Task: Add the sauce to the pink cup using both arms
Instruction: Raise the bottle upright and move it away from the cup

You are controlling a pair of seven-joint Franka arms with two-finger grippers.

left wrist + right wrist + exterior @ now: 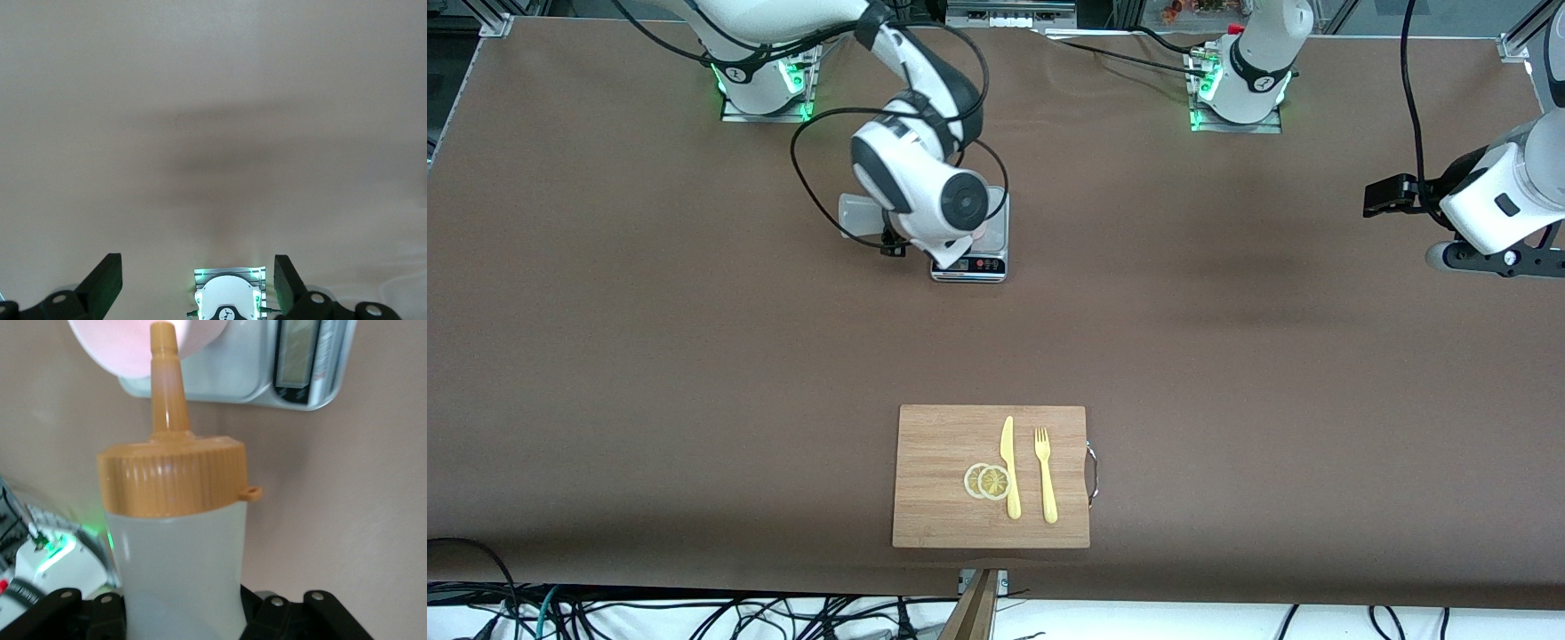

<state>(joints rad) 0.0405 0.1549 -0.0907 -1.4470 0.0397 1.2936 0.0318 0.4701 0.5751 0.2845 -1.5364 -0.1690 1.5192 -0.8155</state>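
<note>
The right gripper's (180, 613) jaws were clamped on the sauce (177, 540), tipped with its orange nozzle (163, 380) at the rim of the pink cup (127, 350), which stood on a scale (971, 258) midway between the arms' ends of the table (649, 356). The left gripper (197, 277) waited with jaws apart over bare table toward the left arm's end. Nearer the camera lay a board (934, 498) with a knife (1009, 467), a fork (1045, 476) and lemon slices (987, 481).
</note>
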